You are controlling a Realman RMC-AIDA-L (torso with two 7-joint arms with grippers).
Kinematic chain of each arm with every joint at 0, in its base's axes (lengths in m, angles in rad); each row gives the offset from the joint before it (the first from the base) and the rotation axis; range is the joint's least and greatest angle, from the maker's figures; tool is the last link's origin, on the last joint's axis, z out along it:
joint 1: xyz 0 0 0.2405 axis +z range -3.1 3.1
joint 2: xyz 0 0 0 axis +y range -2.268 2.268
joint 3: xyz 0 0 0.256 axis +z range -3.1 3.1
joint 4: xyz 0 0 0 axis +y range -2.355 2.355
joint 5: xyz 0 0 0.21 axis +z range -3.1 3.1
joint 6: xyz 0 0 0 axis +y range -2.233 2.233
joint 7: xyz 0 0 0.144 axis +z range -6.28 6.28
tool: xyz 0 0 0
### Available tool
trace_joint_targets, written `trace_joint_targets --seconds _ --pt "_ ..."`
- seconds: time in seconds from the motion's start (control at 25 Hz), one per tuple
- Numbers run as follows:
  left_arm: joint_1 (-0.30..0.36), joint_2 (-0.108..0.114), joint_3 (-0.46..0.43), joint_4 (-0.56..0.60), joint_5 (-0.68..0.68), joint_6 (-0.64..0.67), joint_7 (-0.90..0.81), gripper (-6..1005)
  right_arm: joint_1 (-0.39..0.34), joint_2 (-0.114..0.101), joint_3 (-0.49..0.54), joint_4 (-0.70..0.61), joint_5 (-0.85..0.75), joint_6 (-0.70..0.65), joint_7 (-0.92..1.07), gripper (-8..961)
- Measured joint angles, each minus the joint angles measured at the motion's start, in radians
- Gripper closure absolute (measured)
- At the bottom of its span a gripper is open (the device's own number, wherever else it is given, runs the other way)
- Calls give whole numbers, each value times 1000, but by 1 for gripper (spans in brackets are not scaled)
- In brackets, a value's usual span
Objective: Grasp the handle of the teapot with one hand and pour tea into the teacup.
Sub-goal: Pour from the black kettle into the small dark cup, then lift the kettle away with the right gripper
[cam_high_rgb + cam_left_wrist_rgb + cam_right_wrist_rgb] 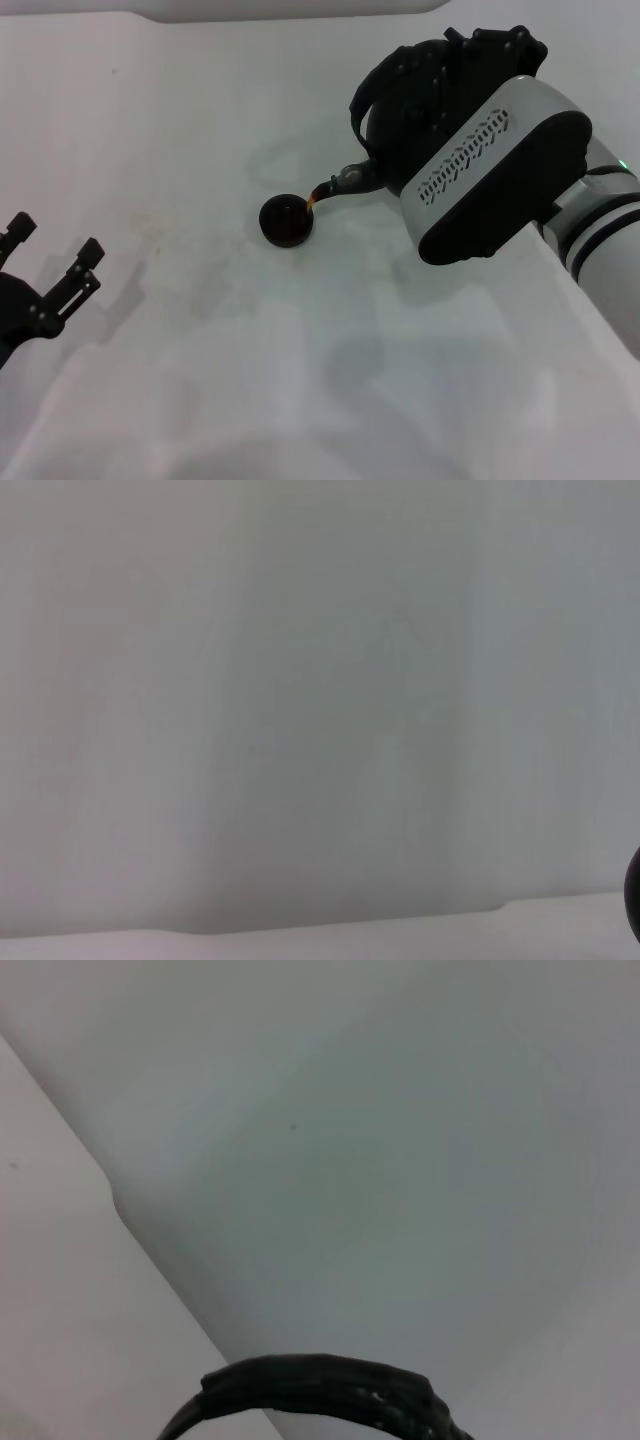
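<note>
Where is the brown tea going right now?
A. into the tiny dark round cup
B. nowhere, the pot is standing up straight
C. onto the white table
A: in the head view the thin brown-amber tea stream runs from the tilted matte-black teapot's short spout into the tiny dark round cup.

I see a plain white table (250,380) filling the head view, with soft grey shadows lying across it. A faint pale stain (145,225) marks its surface on the left side. Along the far edge runs a lighter white strip (290,10); I cannot tell what it is.
</note>
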Motion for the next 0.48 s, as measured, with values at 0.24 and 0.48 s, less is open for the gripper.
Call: trace_joint_targets --seconds 0.24,0.48 --pt "-2 0 0 -1 0 2 0 137 6 -2 3 -2 0 2 15 847" --pt "-2 1 0 0 -2 4 0 137 12 -4 0 -6 -1 2 22 848"
